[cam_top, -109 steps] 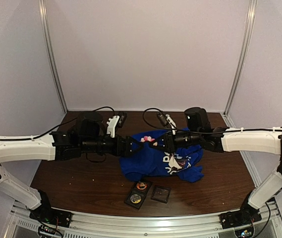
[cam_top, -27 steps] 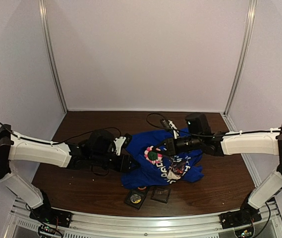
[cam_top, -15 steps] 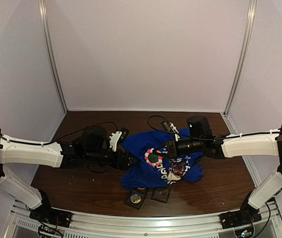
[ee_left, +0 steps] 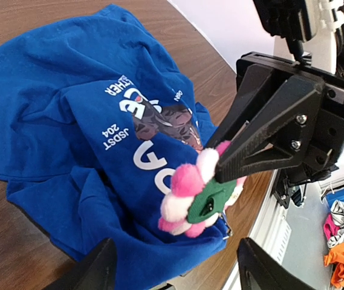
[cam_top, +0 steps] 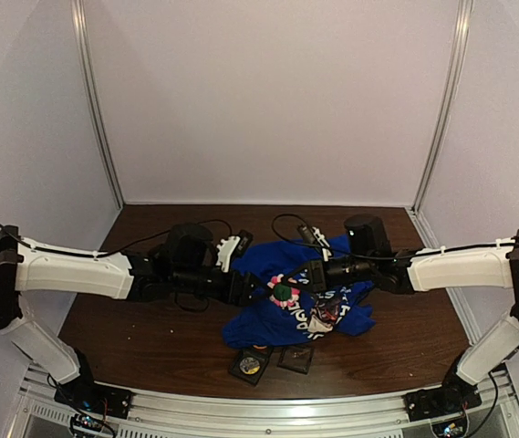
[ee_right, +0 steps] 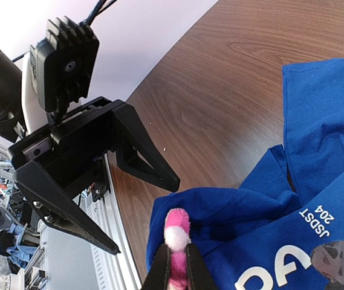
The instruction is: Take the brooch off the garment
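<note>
The royal-blue T-shirt (cam_top: 327, 306) with white lettering lies bunched at mid-table; it also fills the left wrist view (ee_left: 57, 115). The brooch (cam_top: 284, 291), a ring of pink and white pom-poms with a green centre, stands up from a raised fold of the shirt (ee_left: 199, 193). My right gripper (cam_top: 301, 278) is shut on the brooch's edge (ee_right: 175, 226), its fingers (ee_right: 159, 275) pinching it from behind. My left gripper (cam_top: 252, 290) is open just left of the brooch, touching nothing; its fingers (ee_left: 99, 272) frame the fold. A metal pin (ee_left: 227, 230) shows beneath the brooch.
Two small dark cases (cam_top: 251, 362) (cam_top: 295, 357) lie on the brown table (cam_top: 140, 338) in front of the shirt. Black cables (cam_top: 291, 221) trail along the back. White walls close the sides; a metal rail (cam_top: 241, 411) runs along the near edge.
My left gripper has moved right and slightly back, closing in on the brooch. My right gripper has kept its hold on the brooch and barely moved.
</note>
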`<state>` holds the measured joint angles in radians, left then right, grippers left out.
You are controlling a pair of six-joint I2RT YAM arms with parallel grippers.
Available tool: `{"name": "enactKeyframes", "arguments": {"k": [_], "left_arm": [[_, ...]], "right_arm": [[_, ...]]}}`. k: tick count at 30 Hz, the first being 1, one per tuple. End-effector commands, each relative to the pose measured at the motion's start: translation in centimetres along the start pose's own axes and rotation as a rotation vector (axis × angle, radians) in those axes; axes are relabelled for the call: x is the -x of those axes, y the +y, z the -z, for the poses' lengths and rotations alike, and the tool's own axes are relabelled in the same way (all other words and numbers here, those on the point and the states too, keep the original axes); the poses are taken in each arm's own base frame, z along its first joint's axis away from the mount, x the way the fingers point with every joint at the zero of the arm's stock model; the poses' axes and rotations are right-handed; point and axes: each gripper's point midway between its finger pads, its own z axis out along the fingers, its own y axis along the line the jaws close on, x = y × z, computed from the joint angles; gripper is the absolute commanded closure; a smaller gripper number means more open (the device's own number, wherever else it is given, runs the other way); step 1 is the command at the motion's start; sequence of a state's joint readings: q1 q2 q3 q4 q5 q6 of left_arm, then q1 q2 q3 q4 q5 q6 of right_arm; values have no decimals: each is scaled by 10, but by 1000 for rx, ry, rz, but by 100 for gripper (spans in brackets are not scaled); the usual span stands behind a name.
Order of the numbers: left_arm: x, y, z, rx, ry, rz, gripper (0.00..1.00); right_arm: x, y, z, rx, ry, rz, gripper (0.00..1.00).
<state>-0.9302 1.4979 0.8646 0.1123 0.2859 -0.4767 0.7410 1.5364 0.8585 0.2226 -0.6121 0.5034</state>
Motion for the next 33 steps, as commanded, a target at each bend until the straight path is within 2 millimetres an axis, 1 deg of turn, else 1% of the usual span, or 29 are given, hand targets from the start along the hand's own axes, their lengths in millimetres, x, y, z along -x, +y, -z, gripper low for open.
{"name": "enactKeyframes", "arguments": {"k": [1, 4, 7, 12, 17, 25, 28, 33], "left_arm": [[20, -18, -8, -86, -35, -28, 34], [24, -24, -12, -124, -38, -25, 39], [22, -23, -17, -129, -24, -18, 46], [16, -15, -23, -105, -7, 1, 52], [12, -8, -29, -79, 2, 14, 61], [10, -8, -30, -93, 1, 24, 93], [9, -10, -30, -102, 5, 24, 100], [8, -10, -30, -107, 4, 24, 100]], "right_arm": [[1, 7, 5, 25, -7, 16, 100], [0, 6, 5, 27, -1, 12, 100], [-1, 7, 5, 29, 1, 10, 100], [-2, 11, 6, 53, 2, 13, 100], [-4, 13, 6, 67, 8, 11, 100], [-9, 3, 6, 26, 10, -10, 100], [-14, -1, 7, 10, 13, -22, 94], [-25, -3, 8, 19, 29, -51, 72]]}}
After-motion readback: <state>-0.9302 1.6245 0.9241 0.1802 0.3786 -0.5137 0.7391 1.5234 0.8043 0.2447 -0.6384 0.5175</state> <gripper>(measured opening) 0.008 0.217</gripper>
